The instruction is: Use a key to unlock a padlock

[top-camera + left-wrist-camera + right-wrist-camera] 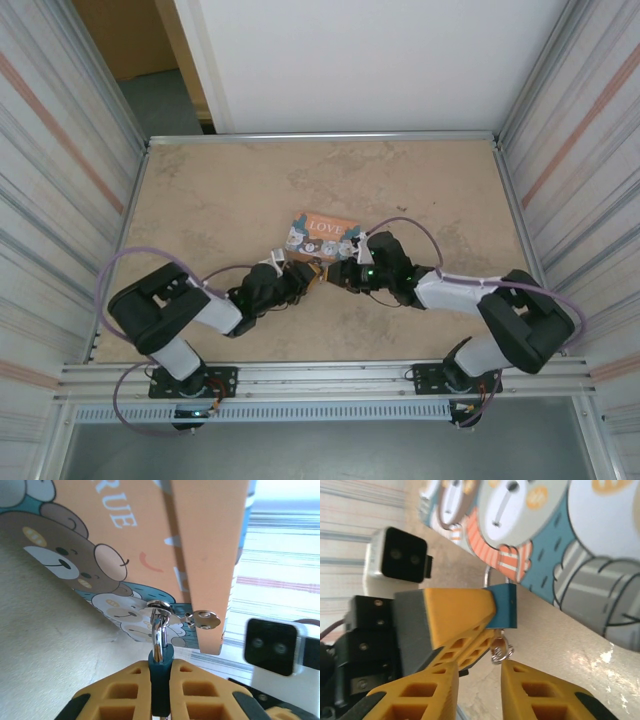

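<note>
Padlock [160, 680] sits clamped in the left gripper [160, 667], shackle [157, 637] through a ring [160, 606] on the orange box [210, 555]. Right gripper [481, 672] stands with 2 fingers [535, 690] apart, empty, just beside the key [500, 651] at the lock's bottom. Closing off-centre could, I think, knock the key out.

The right gripper's [480, 675] jaws stand parted just beneath the padlock's [501, 607] hanging wire ring [500, 652].

This looks like a robotics lab test cell: a beige table [220, 190] fenced by a ribbed left panel [50, 170] and right panel [590, 120], a plain white board [360, 60] at the far side, and an aluminium rail [330, 376] along the near edge carrying the cabled left arm [165, 315] and right arm [520, 320].
</note>
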`<action>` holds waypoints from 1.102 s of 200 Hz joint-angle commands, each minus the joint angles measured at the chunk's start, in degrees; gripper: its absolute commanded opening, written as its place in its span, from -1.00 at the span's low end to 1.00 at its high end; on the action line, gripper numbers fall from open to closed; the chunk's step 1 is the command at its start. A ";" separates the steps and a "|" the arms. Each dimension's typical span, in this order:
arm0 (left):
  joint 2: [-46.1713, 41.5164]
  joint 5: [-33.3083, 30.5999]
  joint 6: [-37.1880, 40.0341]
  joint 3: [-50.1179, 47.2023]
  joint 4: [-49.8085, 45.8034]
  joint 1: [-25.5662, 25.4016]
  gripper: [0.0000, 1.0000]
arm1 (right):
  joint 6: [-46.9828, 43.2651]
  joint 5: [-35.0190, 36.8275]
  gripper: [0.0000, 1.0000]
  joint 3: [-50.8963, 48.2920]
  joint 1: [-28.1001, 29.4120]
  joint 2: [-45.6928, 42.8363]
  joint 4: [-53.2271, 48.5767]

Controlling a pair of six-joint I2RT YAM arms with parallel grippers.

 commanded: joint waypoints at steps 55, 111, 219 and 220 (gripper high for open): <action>-14.89 -4.42 -0.87 4.12 -24.64 -1.66 -1.00 | -13.99 2.56 0.22 -1.75 -2.05 -18.31 -9.83; -20.23 -3.63 -7.08 7.31 -37.79 -1.75 -1.00 | -28.89 15.05 0.83 1.19 1.44 -30.48 -22.35; -20.52 0.77 -16.09 13.91 -52.58 -1.84 -1.00 | -74.23 40.72 0.72 -1.83 24.05 -33.87 -22.91; -20.45 0.81 -16.11 13.91 -52.56 -1.84 -1.00 | -74.60 40.90 0.72 -1.87 24.22 -33.72 -22.74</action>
